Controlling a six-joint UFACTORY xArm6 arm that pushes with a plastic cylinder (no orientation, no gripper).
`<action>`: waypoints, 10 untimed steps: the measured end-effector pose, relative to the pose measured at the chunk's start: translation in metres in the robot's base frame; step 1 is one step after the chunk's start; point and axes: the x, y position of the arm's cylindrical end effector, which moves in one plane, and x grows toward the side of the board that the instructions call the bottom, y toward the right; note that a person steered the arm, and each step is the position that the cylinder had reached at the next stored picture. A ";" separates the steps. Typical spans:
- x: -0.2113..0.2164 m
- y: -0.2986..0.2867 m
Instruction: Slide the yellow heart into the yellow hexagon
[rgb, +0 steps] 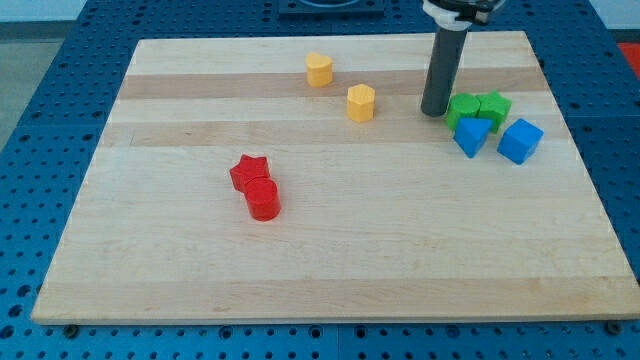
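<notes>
The yellow heart (319, 70) sits near the view's top, middle of the wooden board (330, 250). The yellow hexagon (361, 102) lies just below and to the right of it, a small gap between them. My tip (434, 112) is the lower end of the dark rod, standing on the board to the right of the yellow hexagon and right beside the left edge of the green blocks. It is apart from both yellow blocks.
Two green blocks (478, 107) and two blue blocks (472, 136) (520, 141) cluster at the view's right. A red star (249, 172) and a red cylinder (264, 199) touch each other left of centre.
</notes>
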 end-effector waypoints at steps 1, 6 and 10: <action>0.000 -0.001; -0.006 -0.097; -0.090 -0.115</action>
